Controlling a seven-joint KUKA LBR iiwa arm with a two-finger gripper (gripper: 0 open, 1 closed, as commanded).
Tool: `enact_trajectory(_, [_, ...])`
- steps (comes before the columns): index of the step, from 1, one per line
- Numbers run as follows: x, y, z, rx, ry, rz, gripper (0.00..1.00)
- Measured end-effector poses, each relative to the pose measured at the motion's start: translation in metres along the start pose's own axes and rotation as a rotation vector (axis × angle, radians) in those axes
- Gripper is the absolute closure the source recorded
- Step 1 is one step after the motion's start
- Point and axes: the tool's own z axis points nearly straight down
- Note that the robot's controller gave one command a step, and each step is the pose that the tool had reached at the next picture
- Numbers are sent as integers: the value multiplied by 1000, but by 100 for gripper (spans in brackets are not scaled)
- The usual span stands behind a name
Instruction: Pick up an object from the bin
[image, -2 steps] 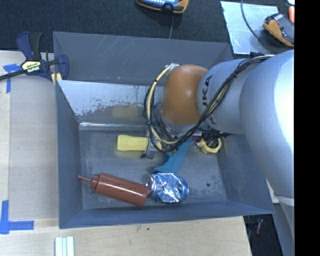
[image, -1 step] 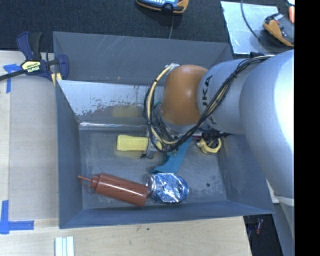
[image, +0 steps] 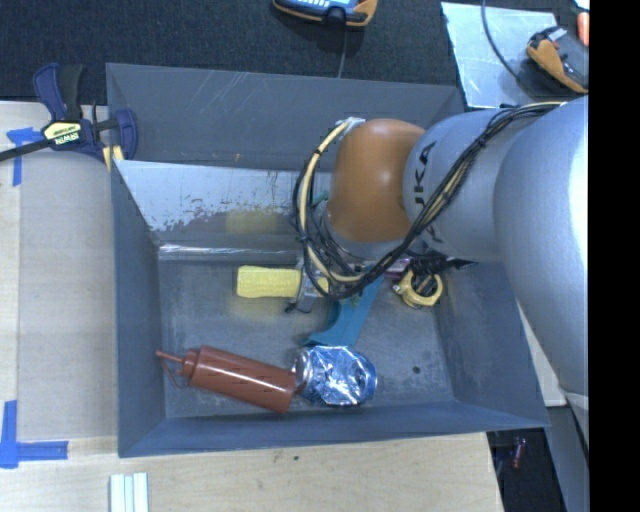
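My gripper (image: 308, 289) is low in the middle of the bin, mostly hidden under the arm's orange cover. Its tip is at the right end of a yellow ribbed block (image: 265, 283) lying on the bin floor. A blue plastic piece (image: 345, 316) slants down from just below the gripper towards a crumpled blue and silver foil packet (image: 338, 377) at the front.
A brown squeeze bottle (image: 237, 375) lies on its side along the front wall, its nozzle pointing left and its base touching the foil packet. A small yellow ring-shaped thing (image: 421, 290) sits right of the gripper, under the arm. The arm covers the back part of the bin's right half.
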Motion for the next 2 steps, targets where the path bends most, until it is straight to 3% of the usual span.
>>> enact_trajectory(2, [-1,0,-64,0,-2,-1,100])
